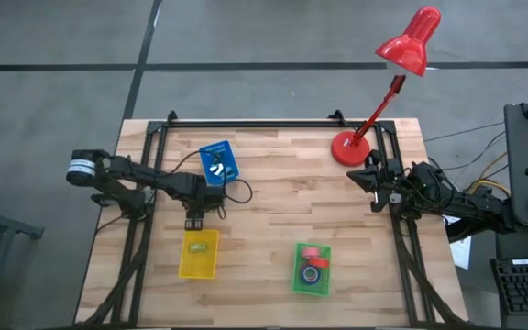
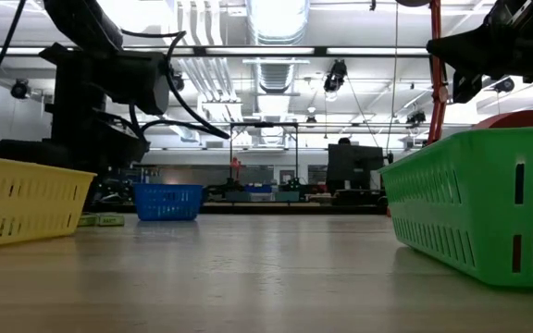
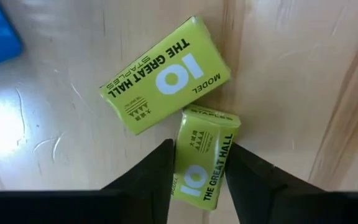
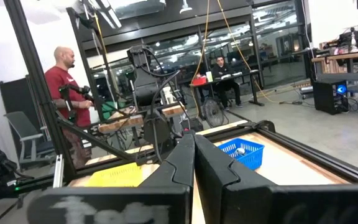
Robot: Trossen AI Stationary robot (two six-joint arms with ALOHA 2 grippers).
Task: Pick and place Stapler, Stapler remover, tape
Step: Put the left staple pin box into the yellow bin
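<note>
Two lime-green staple boxes lie flat on the wooden table just behind the yellow tray (image 1: pixel 198 257). The farther box (image 3: pixel 166 74) lies free. The nearer box (image 3: pixel 207 146) sits between the fingers of my left gripper (image 3: pixel 201 180), which is lowered over it (image 1: pixel 195 222). Another green item lies in the yellow tray. A red tape roll (image 1: pixel 312 254) and a blue tape roll (image 1: pixel 311 273) lie in the green tray (image 1: pixel 299 280). My right gripper (image 4: pixel 194 155) is shut and empty, hovering by the lamp base (image 1: pixel 348 147). My left gripper pinches the nearer staple box across its width, one finger (image 3: pixel 157 180) on each long side (image 3: pixel 179 168). The fingers come from above, pointing down, and lie along the box. The box rests flat on the table.
A blue tray (image 1: pixel 218 163) with small items stands behind the left gripper. A red desk lamp leans over the far right corner. A black frame runs along the table's far edge and sides. Bare wood lies between the trays. One man stands and another sits in the room beyond.
</note>
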